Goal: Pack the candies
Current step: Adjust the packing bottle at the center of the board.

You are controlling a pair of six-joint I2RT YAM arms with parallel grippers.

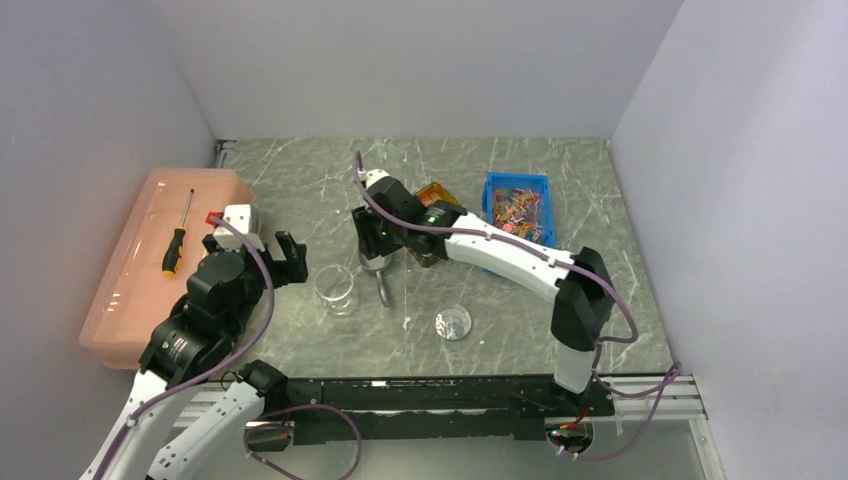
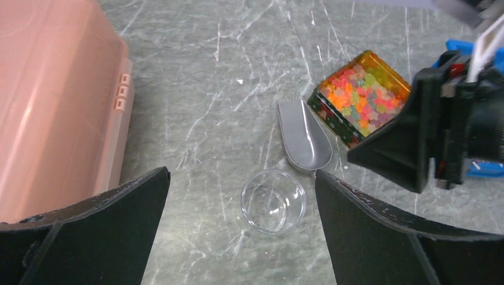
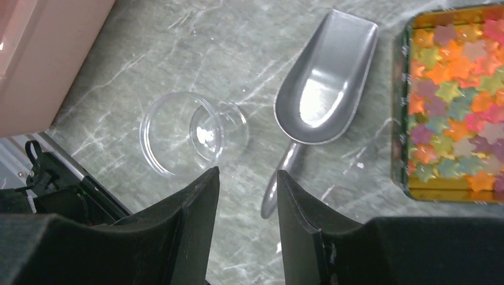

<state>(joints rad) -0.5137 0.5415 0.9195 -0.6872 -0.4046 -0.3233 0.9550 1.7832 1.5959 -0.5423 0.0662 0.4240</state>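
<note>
The candies (image 3: 457, 95) are small glossy stars in orange, yellow, red and green, filling an open gold tin (image 2: 333, 116). A metal scoop (image 3: 327, 83) lies empty on the marble table beside the tin, bowl toward it. An empty clear cup (image 2: 273, 200) stands just left of the scoop. My right gripper (image 3: 246, 175) hovers open over the scoop's handle (image 3: 274, 196), whose end shows in the gap by the right finger, not clamped. My left gripper (image 2: 242, 173) is wide open to the left of the cup and holds nothing.
A pink lidded box (image 1: 150, 260) with a screwdriver (image 1: 177, 240) on it lines the left side. A blue bin (image 1: 518, 205) of colourful wrapped pieces sits right of the tin. A clear round lid (image 1: 453, 322) lies near the front. Grey walls enclose the table.
</note>
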